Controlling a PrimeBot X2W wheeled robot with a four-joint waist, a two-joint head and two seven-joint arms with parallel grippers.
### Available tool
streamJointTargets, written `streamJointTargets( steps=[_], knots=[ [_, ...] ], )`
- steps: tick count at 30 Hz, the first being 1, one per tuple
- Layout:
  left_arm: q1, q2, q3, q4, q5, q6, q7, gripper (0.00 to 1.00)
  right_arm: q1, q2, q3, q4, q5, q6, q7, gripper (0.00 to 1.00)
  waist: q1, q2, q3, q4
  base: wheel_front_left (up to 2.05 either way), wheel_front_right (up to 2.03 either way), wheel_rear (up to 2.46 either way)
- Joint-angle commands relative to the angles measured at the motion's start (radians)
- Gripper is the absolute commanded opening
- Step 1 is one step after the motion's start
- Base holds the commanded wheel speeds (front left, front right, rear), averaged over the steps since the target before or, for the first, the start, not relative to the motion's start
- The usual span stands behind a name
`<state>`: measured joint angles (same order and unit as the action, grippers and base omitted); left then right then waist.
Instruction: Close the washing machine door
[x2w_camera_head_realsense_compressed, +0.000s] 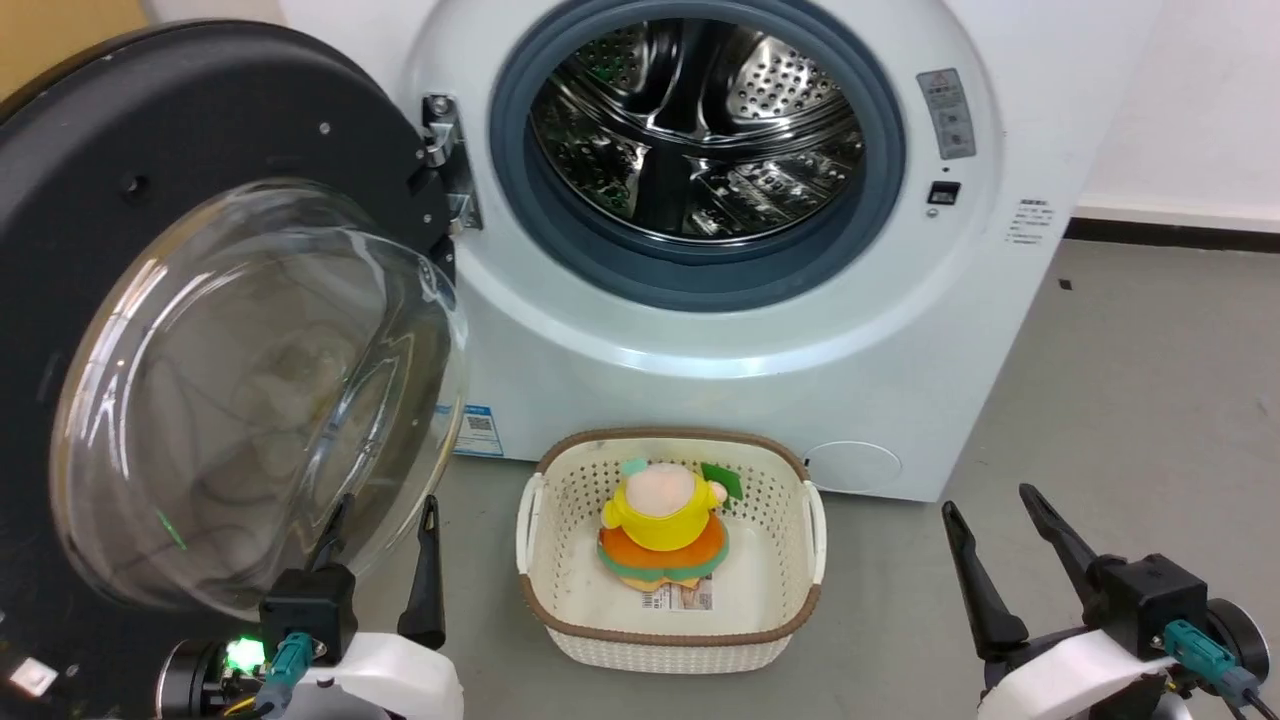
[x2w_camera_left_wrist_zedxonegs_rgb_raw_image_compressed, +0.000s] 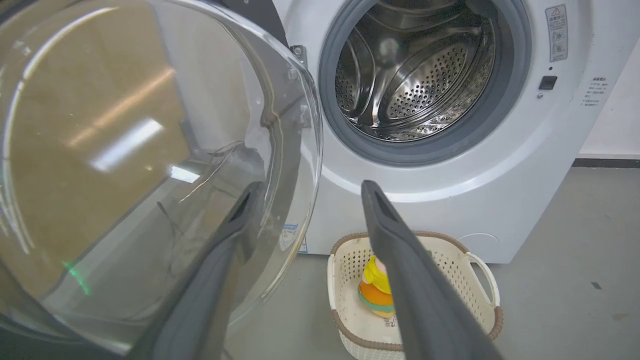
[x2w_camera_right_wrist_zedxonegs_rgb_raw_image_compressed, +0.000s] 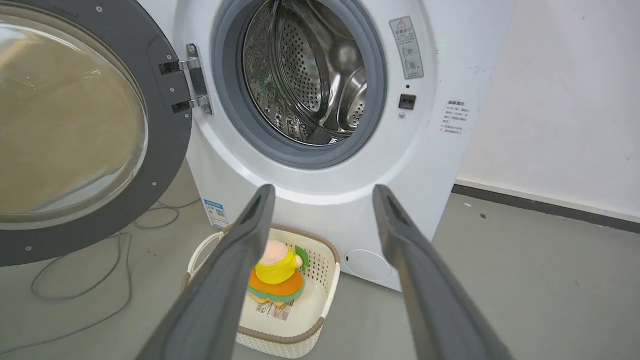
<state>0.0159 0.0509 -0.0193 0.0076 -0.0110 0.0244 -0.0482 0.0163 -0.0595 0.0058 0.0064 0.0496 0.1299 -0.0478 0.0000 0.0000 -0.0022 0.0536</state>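
Observation:
The white washing machine (x2w_camera_head_realsense_compressed: 700, 330) stands ahead with its steel drum (x2w_camera_head_realsense_compressed: 695, 125) exposed. Its round black-rimmed door (x2w_camera_head_realsense_compressed: 120, 130) hangs wide open on the left hinge, the clear glass bowl (x2w_camera_head_realsense_compressed: 250, 390) bulging toward me. My left gripper (x2w_camera_head_realsense_compressed: 385, 515) is open at the bowl's lower edge; in the left wrist view one finger (x2w_camera_left_wrist_zedxonegs_rgb_raw_image_compressed: 235, 225) sits right by the glass bowl (x2w_camera_left_wrist_zedxonegs_rgb_raw_image_compressed: 125, 150), touching or not I cannot tell. My right gripper (x2w_camera_head_realsense_compressed: 990, 510) is open at the lower right, apart from the machine (x2w_camera_right_wrist_zedxonegs_rgb_raw_image_compressed: 320, 175) and the door (x2w_camera_right_wrist_zedxonegs_rgb_raw_image_compressed: 90, 150), with nothing between its fingers.
A small white woven basket (x2w_camera_head_realsense_compressed: 560, 600) with a brown rim sits on the grey floor before the machine, holding a yellow and orange plush toy (x2w_camera_head_realsense_compressed: 665, 530). Cables (x2w_camera_right_wrist_zedxonegs_rgb_raw_image_compressed: 75, 280) lie on the floor under the door. A white wall (x2w_camera_right_wrist_zedxonegs_rgb_raw_image_compressed: 565, 100) rises at the right.

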Motion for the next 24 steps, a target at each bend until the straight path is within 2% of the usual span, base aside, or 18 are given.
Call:
streamJointTargets(
  steps=[1,24],
  knots=[
    [0.0,0.0,-0.003,0.002,-0.006,0.006,-0.014,1.0,0.011,-0.006,0.002,0.0,0.015,0.0,-0.014,1.0,0.0,0.0,-0.001,0.013,0.0,0.0,0.0],
    [0.01,0.001,-0.019,0.001,-0.014,0.023,-0.06,1.0,0.022,-0.015,0.021,-0.004,0.058,0.0,-0.06,1.0,0.0,0.0,-0.007,0.155,0.0,0.0,0.0]
  ],
)
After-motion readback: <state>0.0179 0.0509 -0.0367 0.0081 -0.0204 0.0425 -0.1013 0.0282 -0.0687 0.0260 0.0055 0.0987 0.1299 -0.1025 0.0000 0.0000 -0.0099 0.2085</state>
